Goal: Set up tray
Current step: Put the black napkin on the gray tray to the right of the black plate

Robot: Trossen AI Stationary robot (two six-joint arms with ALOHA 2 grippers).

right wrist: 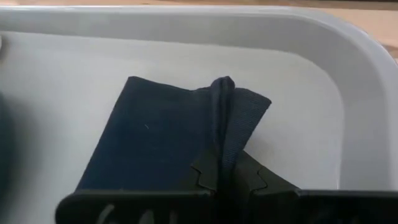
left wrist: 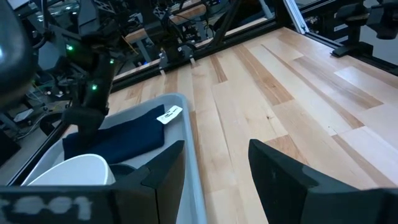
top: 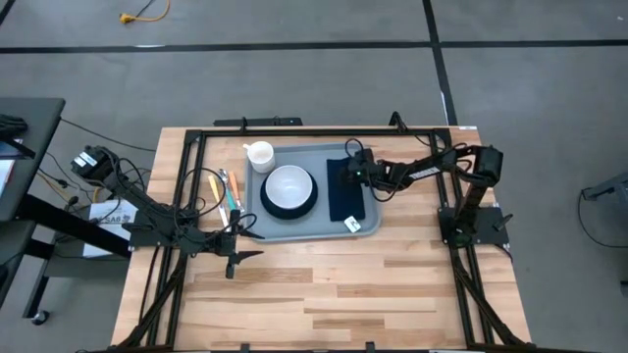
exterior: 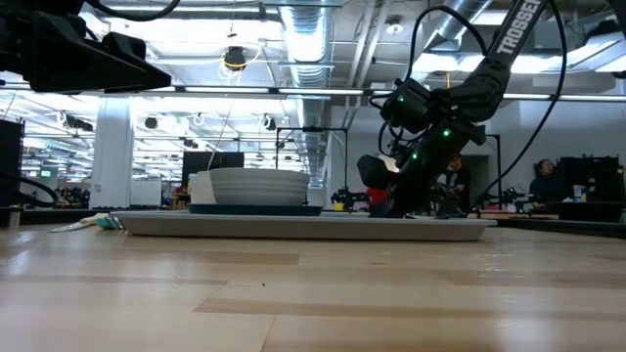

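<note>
- Tray [top: 312, 227] sat on the bench [top: 343, 294], in the half far from the front edge, long axis running left-right between the two arms.
- On the tray: white bowl [top: 289, 184] on a dark plate [top: 290, 206] near the middle, dark blue napkin [top: 345, 191] at the right end. White cup [top: 260, 155] was at the tray's far-left corner; can't tell whether it stood on the rim or just off it.
- Right gripper [top: 351, 173] was over the tray's right end, down on the napkin. Right wrist view showed the fingers [right wrist: 208, 171] together, pinching a raised fold of the napkin [right wrist: 180, 134] at its edge, tray [right wrist: 348, 112] wall just beyond.
- Napkin's long axis ran crosswise to the tray's long axis; the pinch was at the napkin's far end.
- Left gripper [top: 238, 253] hung just off the tray's near-left corner, fingers [left wrist: 165, 177] apart and empty. In its wrist view the tray [left wrist: 186, 134] edge and napkin [left wrist: 118, 140] lay just ahead.
- Utensils [top: 228, 191] lay on the bench just left of the tray, between it and the left arm.
- Judgement: the next move turns on the napkin. The right arm was the nearer one and already had it; the left arm was nearer the utensils.
</note>
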